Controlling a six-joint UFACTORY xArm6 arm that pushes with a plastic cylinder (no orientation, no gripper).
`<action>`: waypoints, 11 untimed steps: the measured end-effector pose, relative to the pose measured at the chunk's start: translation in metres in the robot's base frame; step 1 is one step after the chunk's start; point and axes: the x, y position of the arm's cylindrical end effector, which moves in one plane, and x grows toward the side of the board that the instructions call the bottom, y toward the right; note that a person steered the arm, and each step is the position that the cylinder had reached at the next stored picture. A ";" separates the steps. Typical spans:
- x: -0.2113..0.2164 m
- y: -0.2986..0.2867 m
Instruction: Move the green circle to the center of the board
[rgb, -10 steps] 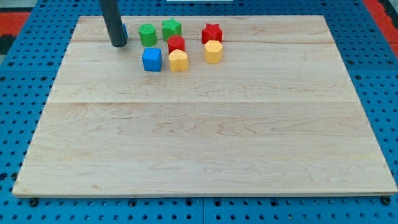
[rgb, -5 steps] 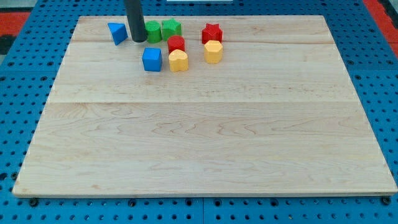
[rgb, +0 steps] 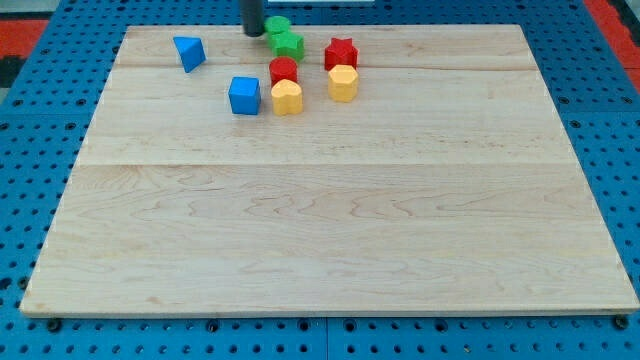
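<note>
A: Camera view. Tip position?
B: My tip (rgb: 253, 34) sits at the view's top edge of the board (rgb: 330, 230), touching the left side of the green circle (rgb: 277, 26). The rod has no jaws, so there is no open or closed state to log.
A: Neighbours?
B: Green star (rgb: 289, 43) touches the circle just below it. Red star (rgb: 340, 52), red block (rgb: 283, 70), yellow heart (rgb: 287, 97), yellow hexagon (rgb: 343, 82) and blue cube (rgb: 244, 95) cluster beneath; blue triangle (rgb: 188, 51) stands apart, left.

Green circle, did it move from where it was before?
Yes. The green circle slid toward the view's top right, now behind the green star, near the board's top edge.
</note>
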 end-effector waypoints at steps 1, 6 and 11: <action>0.041 0.054; -0.011 0.089; 0.141 0.112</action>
